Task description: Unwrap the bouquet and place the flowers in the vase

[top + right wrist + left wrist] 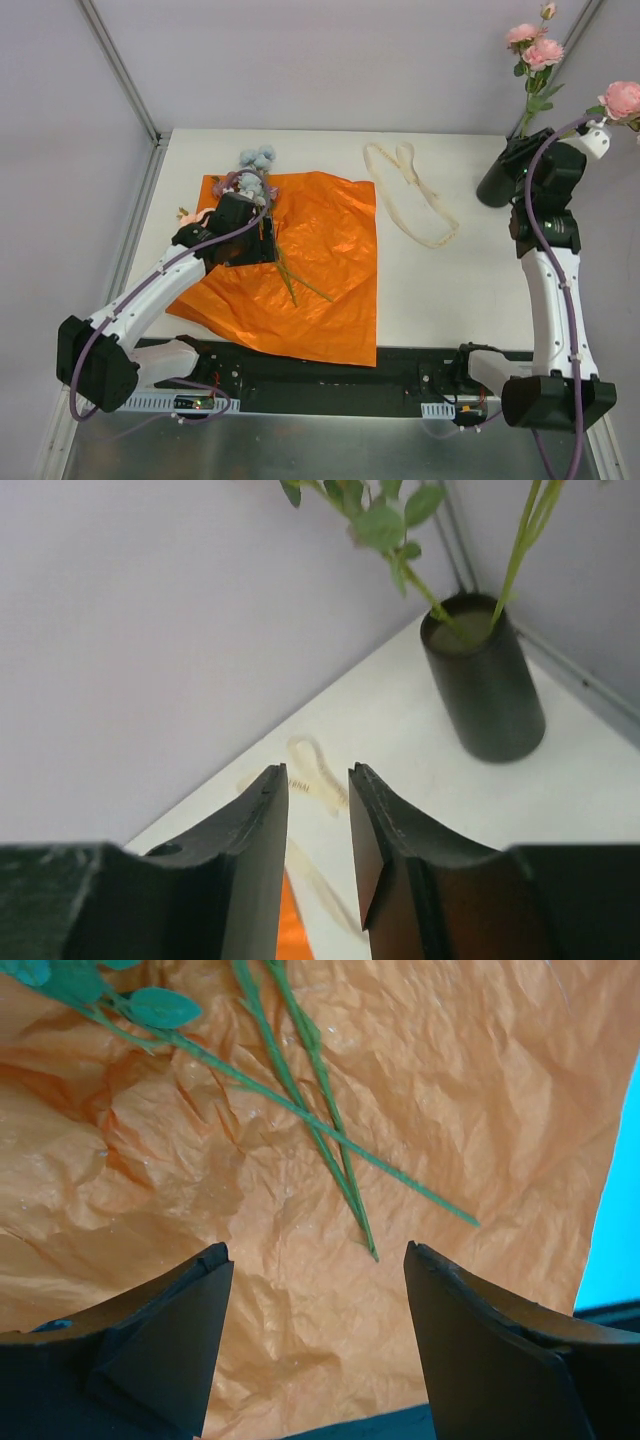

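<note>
Flowers (pixel 257 172) lying on the orange paper (pixel 335 245) need the empty, wide-open left pincer (pixel 316 1252) lowered astride their crossed stems (pixel 333 1140) before closing; the empty, barely parted right pincer (pixel 318 772) hovers near the vase (pixel 487 695).

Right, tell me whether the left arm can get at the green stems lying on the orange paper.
Probably yes. The left arm holds its jaws open over the orange paper, and the stems lie bare on it straight ahead, with nothing covering them.
</note>
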`<action>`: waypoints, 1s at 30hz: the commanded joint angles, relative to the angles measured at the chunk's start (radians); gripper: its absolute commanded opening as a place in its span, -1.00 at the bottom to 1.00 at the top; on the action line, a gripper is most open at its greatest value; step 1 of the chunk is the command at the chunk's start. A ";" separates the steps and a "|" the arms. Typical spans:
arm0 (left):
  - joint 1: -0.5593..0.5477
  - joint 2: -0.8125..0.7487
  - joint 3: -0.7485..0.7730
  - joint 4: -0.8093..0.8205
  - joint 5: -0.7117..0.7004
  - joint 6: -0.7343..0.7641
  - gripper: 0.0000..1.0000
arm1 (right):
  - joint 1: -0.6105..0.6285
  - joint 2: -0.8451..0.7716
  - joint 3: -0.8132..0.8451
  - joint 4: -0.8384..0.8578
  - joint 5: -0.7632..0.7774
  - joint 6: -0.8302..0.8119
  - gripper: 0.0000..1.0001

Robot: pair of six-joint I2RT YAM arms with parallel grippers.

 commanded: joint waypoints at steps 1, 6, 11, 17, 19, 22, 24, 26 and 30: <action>-0.003 0.070 0.080 -0.010 -0.146 -0.146 0.38 | 0.058 -0.091 -0.094 -0.073 -0.075 0.103 -0.28; 0.066 0.147 0.085 0.018 -0.188 -0.351 0.35 | 0.121 -0.187 -0.197 -0.141 -0.149 0.146 -0.29; 0.106 0.144 -0.020 0.146 -0.212 -0.649 0.27 | 0.158 -0.257 -0.287 -0.149 -0.232 0.191 -0.29; 0.118 0.225 -0.041 0.191 -0.240 -0.842 0.03 | 0.196 -0.296 -0.323 -0.144 -0.304 0.198 -0.29; 0.120 0.251 -0.052 0.209 -0.258 -0.888 -0.07 | 0.204 -0.299 -0.318 -0.148 -0.312 0.204 -0.29; 0.121 0.293 -0.069 0.234 -0.260 -0.939 -0.18 | 0.211 -0.300 -0.310 -0.159 -0.322 0.214 -0.30; 0.121 0.336 -0.057 0.242 -0.247 -0.942 -0.19 | 0.215 -0.302 -0.307 -0.161 -0.326 0.214 -0.29; 0.121 0.376 -0.043 0.246 -0.241 -0.939 -0.19 | 0.215 -0.309 -0.303 -0.167 -0.322 0.211 -0.29; 0.121 0.410 -0.041 0.245 -0.258 -0.933 -0.21 | 0.215 -0.320 -0.297 -0.176 -0.315 0.208 -0.29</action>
